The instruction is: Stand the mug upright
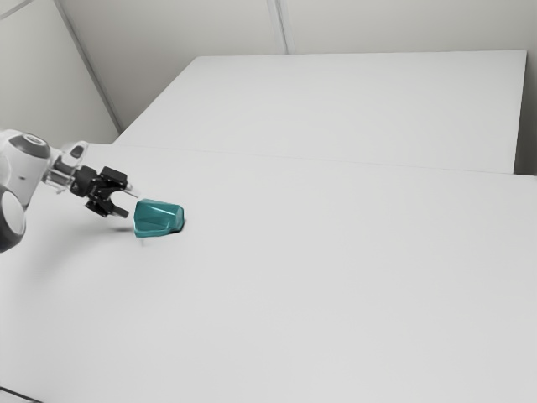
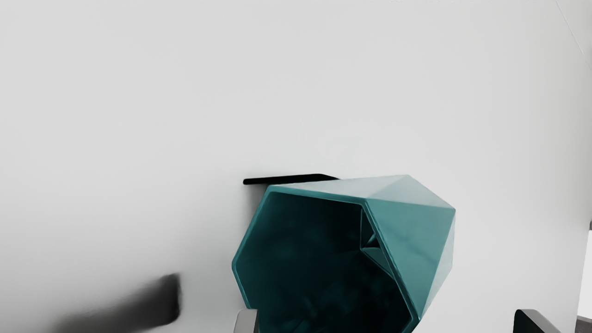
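In the exterior view the black gripper (image 1: pixel 127 204) stands at the end of the arm, close beside the teal faceted mug (image 1: pixel 158 218), which lies on its side on the white table. The mouth of the mug faces the gripper. In the wrist view the open gripper (image 2: pixel 386 321) has its two fingertips wide apart, and the rim of the mug (image 2: pixel 393 208) comes up between them, nearer to one fingertip. Its dark hollow interior is visible. I cannot tell whether a finger touches the mug.
The white table (image 1: pixel 319 285) extends widely around the mug. A dark flat strip (image 2: pixel 291 178) shows beside the mug, and a finger-shaped shadow falls on the table. A large white panel (image 1: pixel 352 109) stands beyond the table's far edge.
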Tool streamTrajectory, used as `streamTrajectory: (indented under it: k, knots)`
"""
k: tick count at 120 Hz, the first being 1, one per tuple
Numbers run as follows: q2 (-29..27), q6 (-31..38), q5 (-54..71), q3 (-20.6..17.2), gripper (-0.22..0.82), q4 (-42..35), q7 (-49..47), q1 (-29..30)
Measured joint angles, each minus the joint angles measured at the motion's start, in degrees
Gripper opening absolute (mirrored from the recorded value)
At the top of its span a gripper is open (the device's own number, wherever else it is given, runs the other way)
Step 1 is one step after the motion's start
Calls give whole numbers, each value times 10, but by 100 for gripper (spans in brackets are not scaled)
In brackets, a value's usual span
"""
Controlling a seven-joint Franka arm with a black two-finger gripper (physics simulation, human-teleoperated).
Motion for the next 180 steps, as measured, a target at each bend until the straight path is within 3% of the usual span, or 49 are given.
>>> streamTrajectory:
  k: [92,180]
  knots:
    - [14,15,-57,-18,57,-7,18,-17]
    - [22,27,-58,-20,3,-9,23,-21]
